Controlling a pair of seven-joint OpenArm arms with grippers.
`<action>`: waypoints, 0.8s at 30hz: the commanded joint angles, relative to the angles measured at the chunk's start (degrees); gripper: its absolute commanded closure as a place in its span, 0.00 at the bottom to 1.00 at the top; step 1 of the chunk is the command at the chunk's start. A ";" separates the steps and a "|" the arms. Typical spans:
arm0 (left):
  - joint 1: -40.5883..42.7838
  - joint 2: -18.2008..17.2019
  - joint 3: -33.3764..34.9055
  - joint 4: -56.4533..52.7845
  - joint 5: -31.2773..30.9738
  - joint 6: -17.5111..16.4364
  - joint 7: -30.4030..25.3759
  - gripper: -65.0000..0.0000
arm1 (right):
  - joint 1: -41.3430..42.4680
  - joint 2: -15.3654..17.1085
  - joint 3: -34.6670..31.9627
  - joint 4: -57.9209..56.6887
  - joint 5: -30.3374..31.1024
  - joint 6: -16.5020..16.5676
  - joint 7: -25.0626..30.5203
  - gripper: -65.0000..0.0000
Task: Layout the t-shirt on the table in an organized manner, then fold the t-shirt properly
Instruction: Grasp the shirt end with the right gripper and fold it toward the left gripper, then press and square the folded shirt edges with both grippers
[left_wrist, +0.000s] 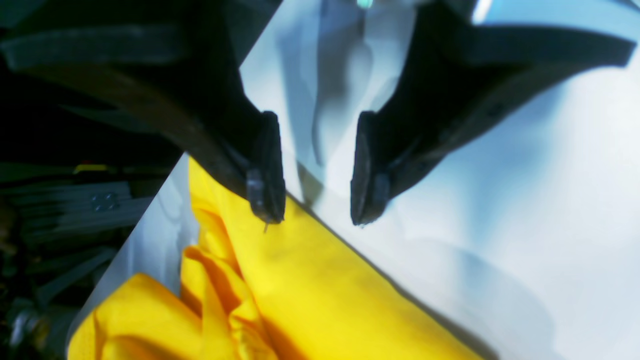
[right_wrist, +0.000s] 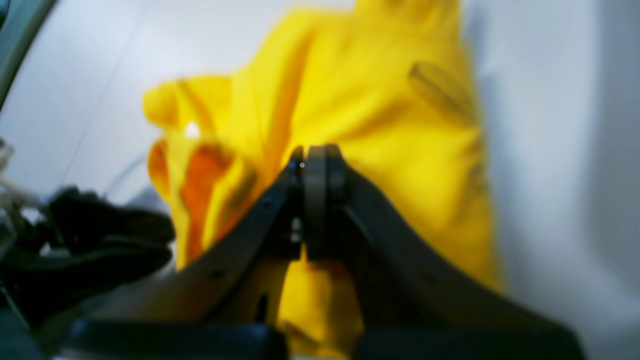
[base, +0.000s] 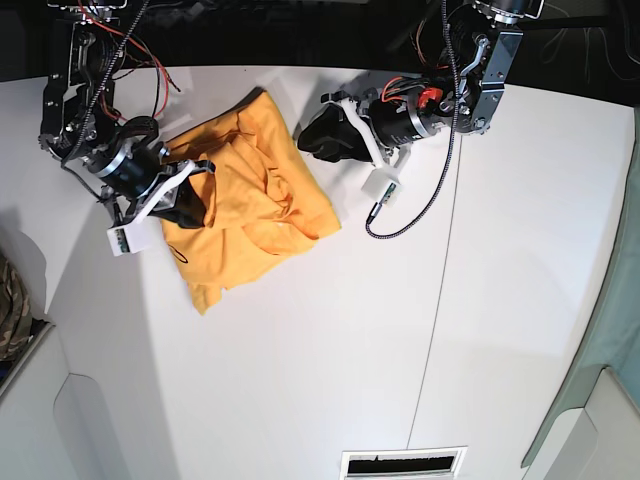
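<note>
1. Two white panels make up the counter (base: 330, 380) I am working over, with a thin dark seam running down between them on the right side of my base view.
2. I see the orange-yellow t-shirt (base: 245, 215) lying bunched and creased on the left panel, toward the far edge, between the two arms; a lower corner trails toward me.
3. I have the right arm at the left of my base view, with its gripper (right_wrist: 315, 165) down at the shirt's left edge. On the right wrist camera the jaws are pressed together and rumpled yellow cloth fills the view behind them. That picture is blurred, so I cannot tell if any fabric is pinched between the tips.
4. I have the left arm reaching in from the far right, with its gripper (left_wrist: 315, 200) just beside the shirt's upper right edge. The left wrist camera shows its jaws standing partly open with bare counter between them and nothing held; one fingertip (left_wrist: 265, 197) sits over the straight edge of the cloth, the other over white surface.
5. One strip of camouflage-patterned cloth (base: 12, 300) shows at the far left border of my base view, well apart from the shirt.
</note>
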 joint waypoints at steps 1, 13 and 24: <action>-0.13 -0.37 -0.74 1.25 1.29 0.79 1.14 0.59 | 0.42 0.52 -1.40 0.09 3.08 1.07 -0.11 1.00; -0.09 -1.70 -12.68 11.65 -0.57 0.83 3.39 0.59 | -7.93 0.63 -12.11 10.78 7.61 1.86 -0.92 1.00; 1.16 -2.16 -5.46 23.15 -11.26 -3.91 4.52 0.81 | 4.17 0.63 -4.15 9.33 -5.53 -0.11 8.37 1.00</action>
